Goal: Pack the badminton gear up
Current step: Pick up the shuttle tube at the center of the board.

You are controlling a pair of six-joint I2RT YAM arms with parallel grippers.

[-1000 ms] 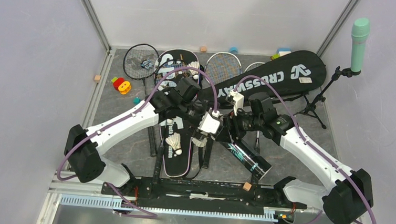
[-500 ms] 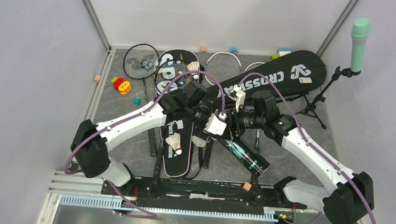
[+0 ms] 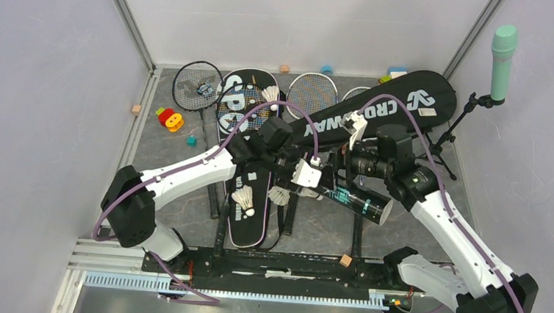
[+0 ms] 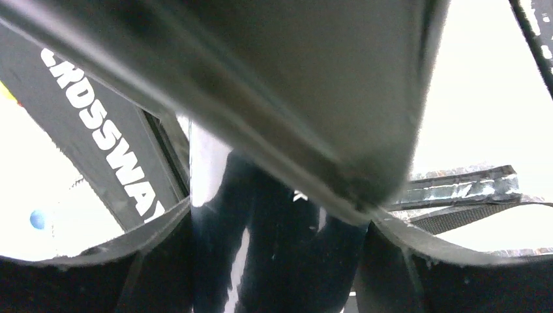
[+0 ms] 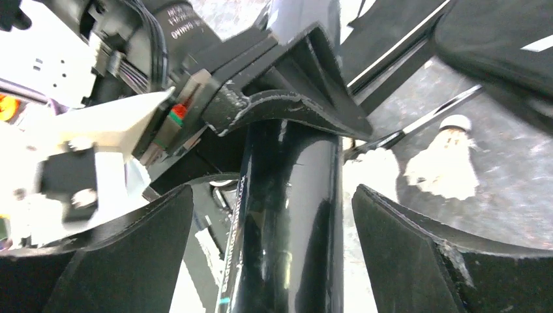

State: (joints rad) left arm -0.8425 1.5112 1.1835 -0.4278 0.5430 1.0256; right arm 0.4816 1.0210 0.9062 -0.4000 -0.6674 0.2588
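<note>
The long black tube (image 3: 363, 203) hangs tilted over the mat between my two grippers. My left gripper (image 3: 320, 189) is shut on its left end; in the left wrist view both fingers press the tube (image 4: 274, 254) at the gripper (image 4: 279, 212). My right gripper (image 3: 346, 185) straddles the tube (image 5: 293, 228) open, and the right wrist view shows the gripper (image 5: 272, 189) with gaps on both sides. The SPORT bag (image 3: 233, 231) lies under the left arm with a shuttlecock (image 3: 244, 198) on it. The CROSSWAY bag (image 3: 403, 103) lies behind. Rackets (image 3: 196, 84) rest at the back.
A mint-green microphone (image 3: 504, 51) on a black stand rises at the right rear. Coloured toy blocks (image 3: 170, 118) lie at the left, and one small block (image 3: 345, 261) sits near the front rail. More shuttlecocks (image 3: 279, 196) lie near the bag. Walls close in on three sides.
The tube has tilted up at its right end and shifted right and up. My left gripper has closed on it; my right gripper has opened around it. Both arms moved right.
</note>
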